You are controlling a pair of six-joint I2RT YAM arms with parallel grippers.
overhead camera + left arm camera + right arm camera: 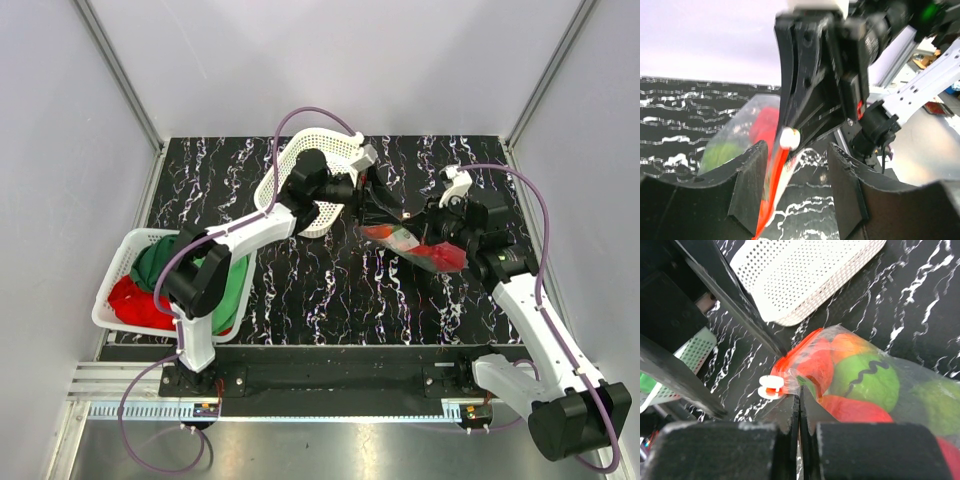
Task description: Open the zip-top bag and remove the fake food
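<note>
table (330,290) (black, white-veined) is carrying two baskets | white mesh basket (320,140) is sitting far centre | second basket (112,285) is sitting near left

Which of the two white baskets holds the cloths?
The left basket holds the red cloth and the green cloth. The other basket, farther back near the middle, is tilted and shows no cloth.
</note>
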